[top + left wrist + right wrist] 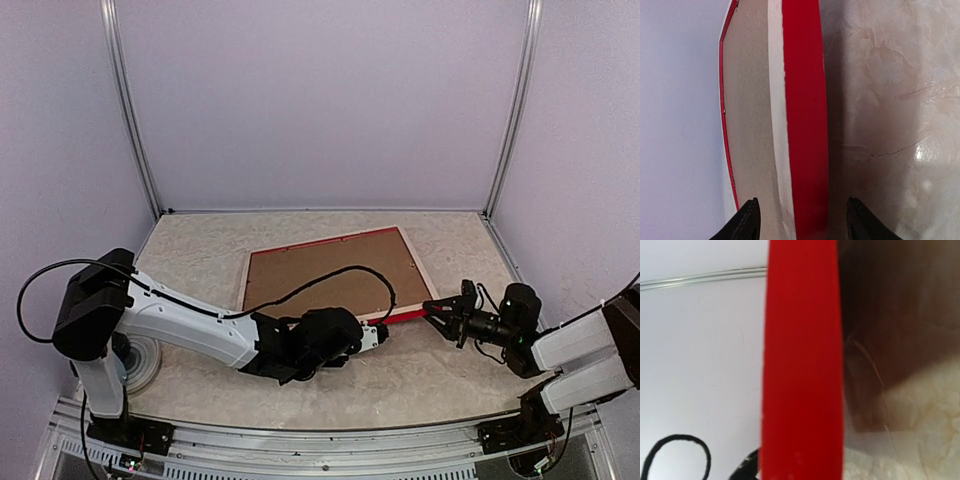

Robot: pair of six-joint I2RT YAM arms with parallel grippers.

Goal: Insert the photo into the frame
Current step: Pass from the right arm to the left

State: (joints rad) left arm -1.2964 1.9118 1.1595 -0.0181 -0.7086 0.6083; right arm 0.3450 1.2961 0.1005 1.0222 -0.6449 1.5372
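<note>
Frame, lying back side up with a brown board filling its opening, sits in the middle of the marbled table. Its near edge is tipped up off the surface, so a strip of the red front shows underneath. The right gripper, reaching in low from the right, is pinched on the frame's near right corner. In the right wrist view the red edge fills the centre, close and blurred, above a dark shadow on the table; the fingers themselves cannot be made out there. The left gripper lies stretched along the table, level with the same near edge and just left of that corner. The left wrist view shows its two black fingers parted, one on either side of the red edge and pale wood rim, with a gap on both sides and nothing grasped. A black cable from the left arm arcs over the brown board.
</note>
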